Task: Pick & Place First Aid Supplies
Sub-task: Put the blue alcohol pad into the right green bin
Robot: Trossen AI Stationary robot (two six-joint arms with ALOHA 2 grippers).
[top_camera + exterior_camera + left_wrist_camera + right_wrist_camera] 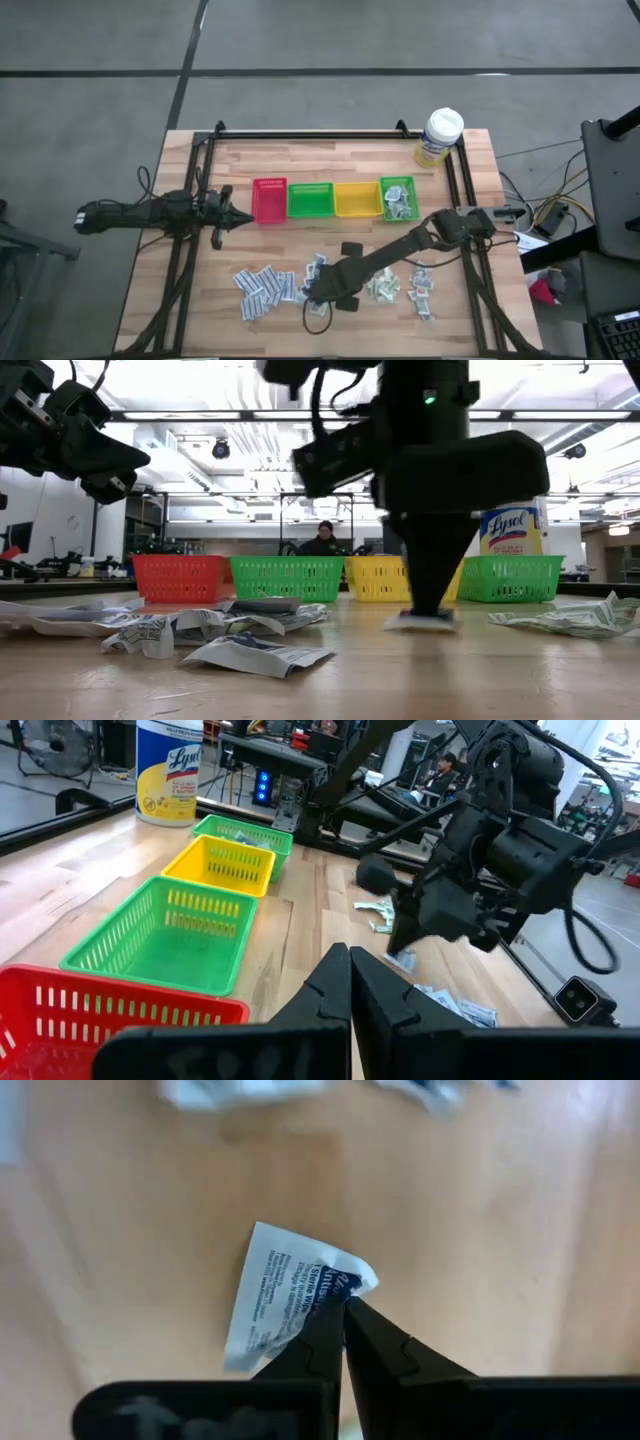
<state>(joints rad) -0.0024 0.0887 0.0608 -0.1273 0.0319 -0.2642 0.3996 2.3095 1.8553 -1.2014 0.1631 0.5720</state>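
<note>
First aid supplies lie flat in loose heaps on the wooden table: white-blue sachets (265,288) at the near left, pale green ones (385,287) and more (422,290) at the near right. My right gripper (320,300) points down between the heaps, shut on one white-blue sachet (285,1295). The low view shows that sachet (420,622) at table height under the fingers. My left gripper (240,218) is shut on nothing and hovers by the red bin (269,200). My right gripper pinches the sachet's blue-printed edge (335,1285) between its two fingertips, coming from above and pointing down. That edge is crumpled up at the fingers. The rest of the sachet spreads out flat beside them. Whether it rests on the table or hangs just above, I cannot tell.
Across the table's middle runs a row of small bins: red, green (310,200), yellow (357,198) and another green (398,198) with a few sachets inside. A yellow wipes tub (440,135) stands at the far right corner. A person (325,538) sits in the room behind.
</note>
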